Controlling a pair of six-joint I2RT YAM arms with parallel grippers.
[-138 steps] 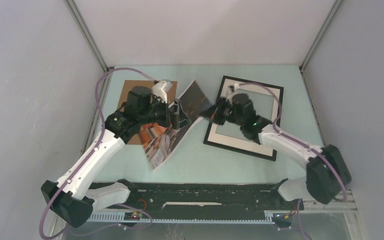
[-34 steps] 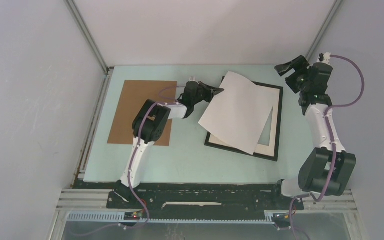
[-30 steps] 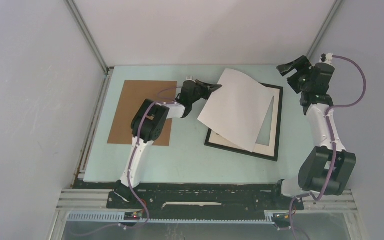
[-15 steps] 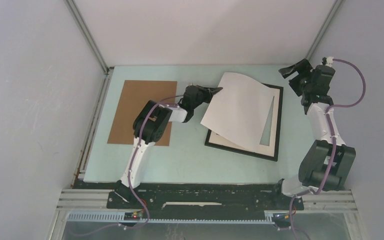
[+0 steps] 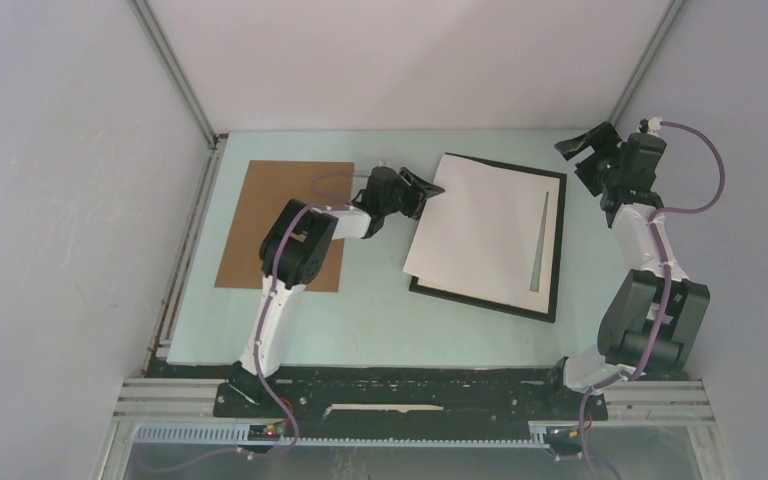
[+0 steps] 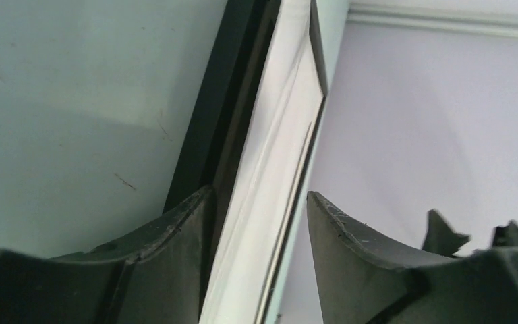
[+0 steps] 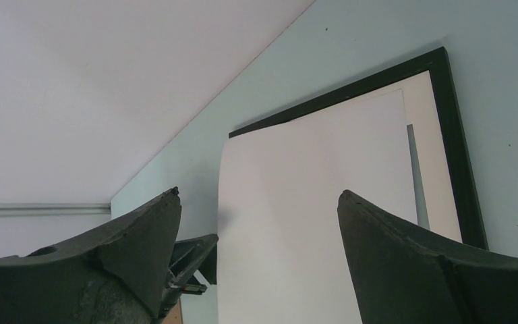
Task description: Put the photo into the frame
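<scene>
Pale green table (image 5: 380,310): photo (image 5: 480,230) lies white back up on the frame (image 5: 559,245), slightly skewed. My left gripper (image 5: 425,193) straddles its left edge, jaws apart; right gripper (image 5: 585,145) hangs wide open, far right.

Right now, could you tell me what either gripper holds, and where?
Nothing is held: left gripper open astride the photo's edge, right gripper open.

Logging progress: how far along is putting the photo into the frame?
Not done yet: the photo, white back up, lies on the frame, slightly skewed, overhanging its left side. In hand: the left gripper is open around that edge; the right gripper is open, off to the side. Left: squaring it in.
</scene>
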